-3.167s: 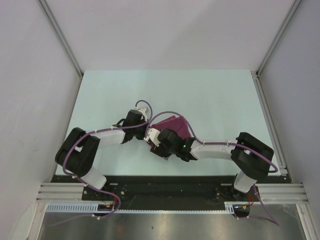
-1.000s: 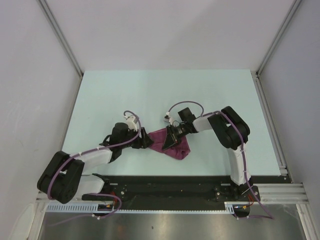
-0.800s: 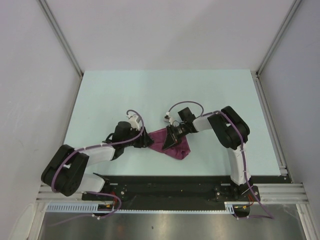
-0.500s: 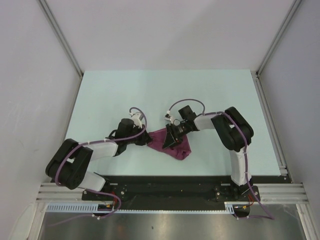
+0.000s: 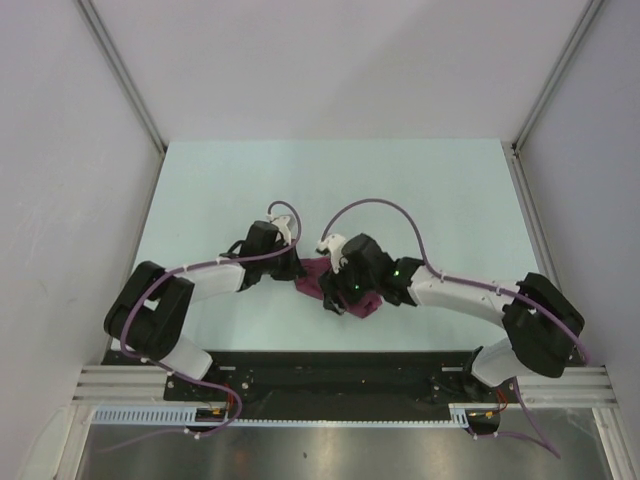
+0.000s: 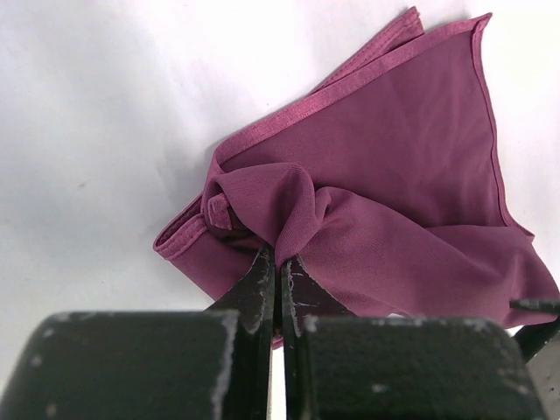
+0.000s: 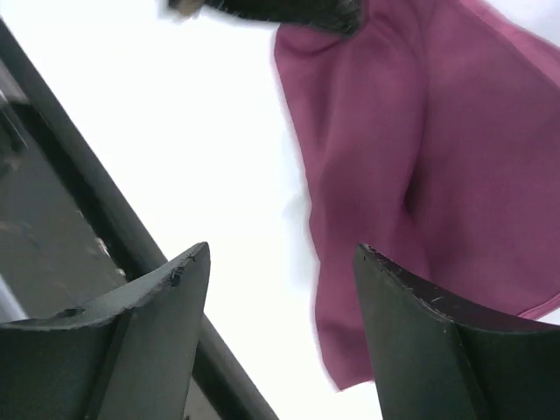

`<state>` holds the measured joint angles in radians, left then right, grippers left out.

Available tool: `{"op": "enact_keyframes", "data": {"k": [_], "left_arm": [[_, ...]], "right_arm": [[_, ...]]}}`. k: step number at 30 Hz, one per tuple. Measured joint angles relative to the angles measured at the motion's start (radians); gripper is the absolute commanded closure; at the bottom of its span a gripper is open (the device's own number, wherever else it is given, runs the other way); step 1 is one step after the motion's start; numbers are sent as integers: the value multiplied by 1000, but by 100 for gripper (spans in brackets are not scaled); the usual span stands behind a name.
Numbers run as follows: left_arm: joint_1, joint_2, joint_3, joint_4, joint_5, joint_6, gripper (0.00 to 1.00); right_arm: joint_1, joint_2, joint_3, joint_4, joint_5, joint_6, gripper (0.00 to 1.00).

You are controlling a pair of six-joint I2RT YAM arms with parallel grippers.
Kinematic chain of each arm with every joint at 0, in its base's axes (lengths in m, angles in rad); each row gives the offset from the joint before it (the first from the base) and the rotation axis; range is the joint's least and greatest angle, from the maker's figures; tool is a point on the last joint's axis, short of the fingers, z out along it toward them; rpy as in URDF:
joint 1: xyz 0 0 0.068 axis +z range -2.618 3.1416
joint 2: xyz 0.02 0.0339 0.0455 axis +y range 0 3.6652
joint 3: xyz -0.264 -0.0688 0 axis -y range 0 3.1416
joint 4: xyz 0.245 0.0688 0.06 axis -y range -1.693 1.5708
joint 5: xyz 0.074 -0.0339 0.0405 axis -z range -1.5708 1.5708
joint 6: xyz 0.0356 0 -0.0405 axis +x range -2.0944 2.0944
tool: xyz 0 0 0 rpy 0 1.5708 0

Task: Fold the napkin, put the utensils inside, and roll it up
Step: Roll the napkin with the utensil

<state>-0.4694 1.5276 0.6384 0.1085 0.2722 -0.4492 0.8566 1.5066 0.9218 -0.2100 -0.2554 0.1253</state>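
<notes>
- The napkin (image 5: 345, 292) is lying crumpled on the table (image 5: 220, 190), close to the front edge and about midway between the two arm bases.
- Both arms are bent inward and meet over it. The left gripper (image 5: 298, 272) is at the cloth's left end, and the right gripper (image 5: 336, 296) is over its middle.
- From the left wrist, those jaws are clenched on a bunched fold of the napkin. The tips are pressed together, and a knot of magenta puffs out just past them.
- The cloth fans away from that pinch toward the far right. A hem (image 6: 297, 109) runs along its upper-left side, and one layer lies over another.
- The right jaws are released. The fingers (image 7: 166, 297) stand wide apart with nothing between them.
- Seen from the right wrist, the gap frames bare table on the left and the napkin's wrinkled edge on the right.
- I can't tell whether the right gripper is touching the cloth or just above it.
- A black rail (image 7: 52, 201) crosses the lower left of that view.
- A dark shape (image 7: 289, 10) sits at the cloth's top corner, and I can't make out what it is.
</notes>
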Motion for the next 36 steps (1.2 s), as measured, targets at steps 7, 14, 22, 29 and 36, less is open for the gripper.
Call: {"op": "enact_keyframes", "data": {"k": [7,14,22,29,36], "left_arm": [[0,29,47,-63,2,6,100],[0,39,60,-75,3,6,100],[0,39,65,-82,5,13,100],[0,46,74,-87,12,16,100],[0,46,82,-93,10,24,65]], "right_arm": [[202,-9,-83,56,369,-100,28],[259,95,-84,114,518,-195,27],[204,149,-72,153,483,-230,28],[83,169,-55,147,308,-211,39],[33,220,26,81,232,-203,71]]}}
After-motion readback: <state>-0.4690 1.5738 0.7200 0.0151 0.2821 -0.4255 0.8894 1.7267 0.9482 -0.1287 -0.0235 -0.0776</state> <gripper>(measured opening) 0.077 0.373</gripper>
